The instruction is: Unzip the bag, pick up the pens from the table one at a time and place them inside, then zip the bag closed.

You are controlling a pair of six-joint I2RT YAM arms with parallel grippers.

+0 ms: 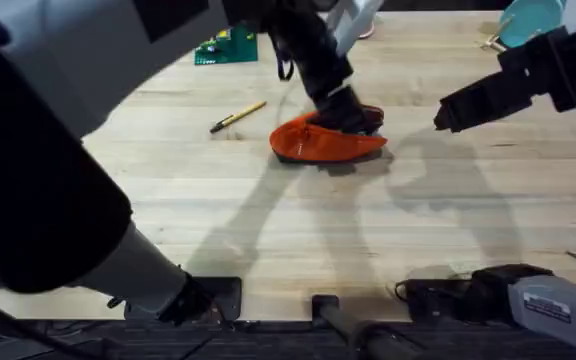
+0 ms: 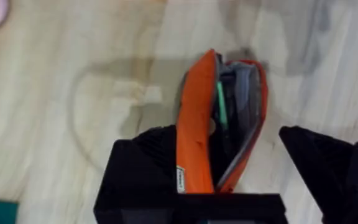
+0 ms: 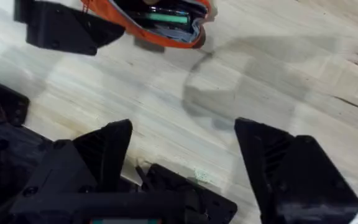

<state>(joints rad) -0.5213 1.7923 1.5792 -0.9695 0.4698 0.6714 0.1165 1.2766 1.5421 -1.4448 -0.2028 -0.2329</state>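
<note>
We see the bag (image 1: 323, 145) unzipped mid-table (image 1: 298, 240), the left gripper (image 2: 229, 180) spread wide above it. The yellowish pen (image 1: 237, 117) lies at its ten o'clock. The right gripper (image 3: 185, 162) hangs open at three o'clock.

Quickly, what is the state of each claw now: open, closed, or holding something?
Left claw: open, hovering above the unzipped bag, holding nothing.
Right claw: open, holding nothing, above the table.
</note>
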